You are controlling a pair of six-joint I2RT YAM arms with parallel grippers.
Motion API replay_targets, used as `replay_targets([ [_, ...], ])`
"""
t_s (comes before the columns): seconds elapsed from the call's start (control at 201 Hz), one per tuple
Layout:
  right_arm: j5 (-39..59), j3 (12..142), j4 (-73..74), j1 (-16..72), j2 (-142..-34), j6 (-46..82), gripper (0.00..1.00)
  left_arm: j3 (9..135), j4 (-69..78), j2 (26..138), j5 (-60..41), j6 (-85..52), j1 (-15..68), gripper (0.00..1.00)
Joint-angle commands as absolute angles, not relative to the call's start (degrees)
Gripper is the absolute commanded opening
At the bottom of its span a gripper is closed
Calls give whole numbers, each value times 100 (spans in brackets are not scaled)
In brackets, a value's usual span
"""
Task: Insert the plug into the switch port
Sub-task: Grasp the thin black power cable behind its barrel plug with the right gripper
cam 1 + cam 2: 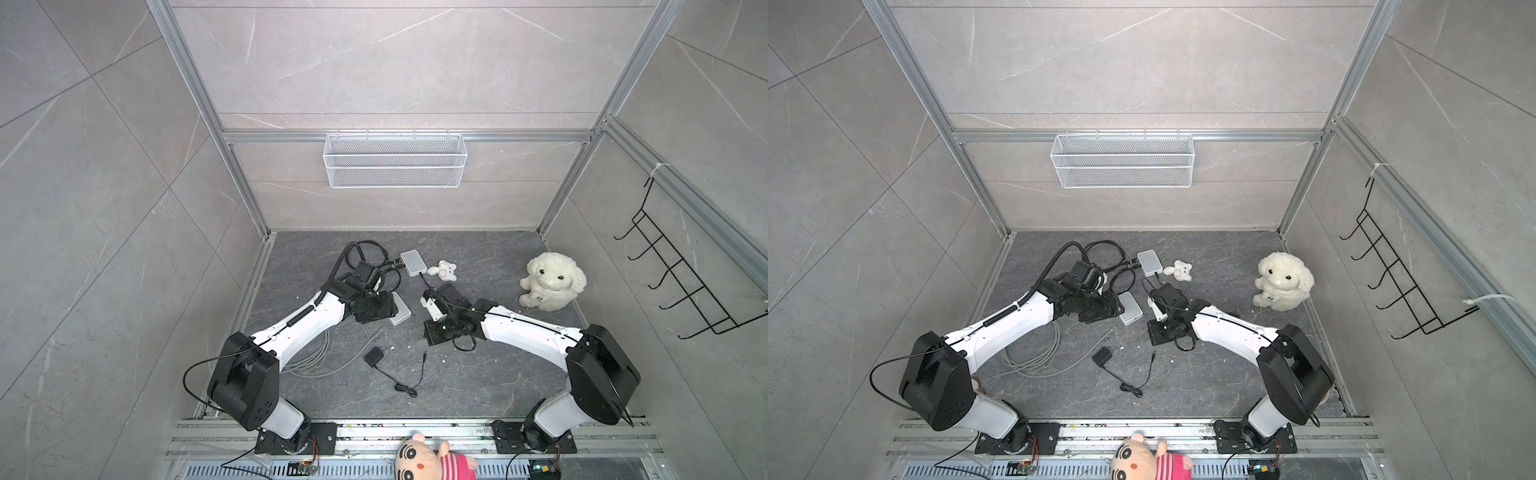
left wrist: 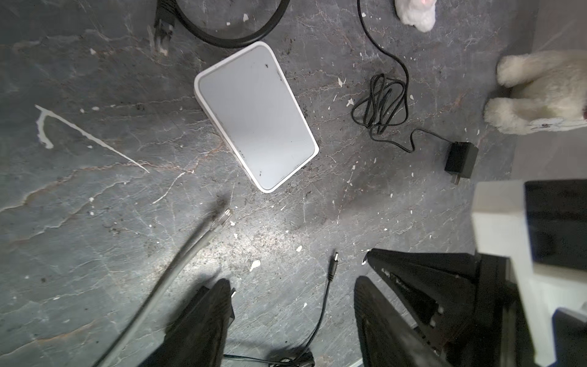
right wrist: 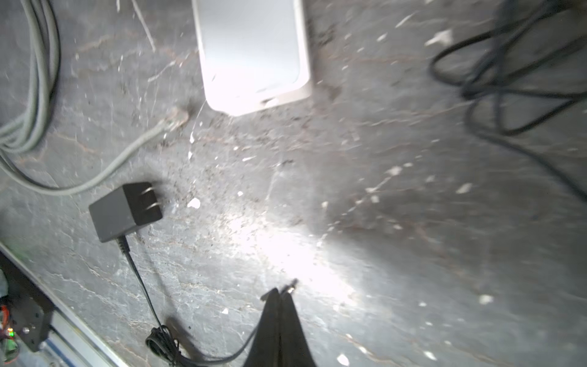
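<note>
Switch (image 1: 402,312) sits half hidden under the left gripper (image 2: 293,286), fingers spread; ports can't be made out. Near the switch, right gripper (image 3: 281,291) fingers are pressed together, w/ the plug (image 3: 291,283) tip blurred just past them: pinched or not, can't tell. Mesh basket (image 1: 395,160), well behind the switch, shows only wall thru it.

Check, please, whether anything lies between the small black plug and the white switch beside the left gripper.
Nothing visible does: only bare, speckled floor separates the plug from the switch. The grey cable end lies off to one side of that path.
</note>
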State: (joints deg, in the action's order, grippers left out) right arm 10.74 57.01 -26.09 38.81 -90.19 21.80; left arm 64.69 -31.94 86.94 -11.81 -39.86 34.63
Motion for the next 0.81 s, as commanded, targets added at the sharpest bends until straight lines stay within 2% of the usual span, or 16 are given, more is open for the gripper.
replay_targets([
  [0.0,1350,5659,-3036,3980,-8957,2866,19,6412,-3320,8607,-1084,-4256,3471,65],
  [0.114,912,5434,-3205,4488,-8859,3703,26,6446,-3453,8632,-842,-4224,3445,66],
  [0.284,471,5493,-3471,4842,-9096,4102,28,6613,-3504,8911,-882,-4109,3430,66],
  [0.488,635,5669,-3550,4913,-9634,4254,26,6681,-3509,9053,-914,-4015,3435,66],
  [0.801,531,5792,-3530,4944,-9777,4271,24,6767,-3495,9074,-888,-3964,3434,66],
])
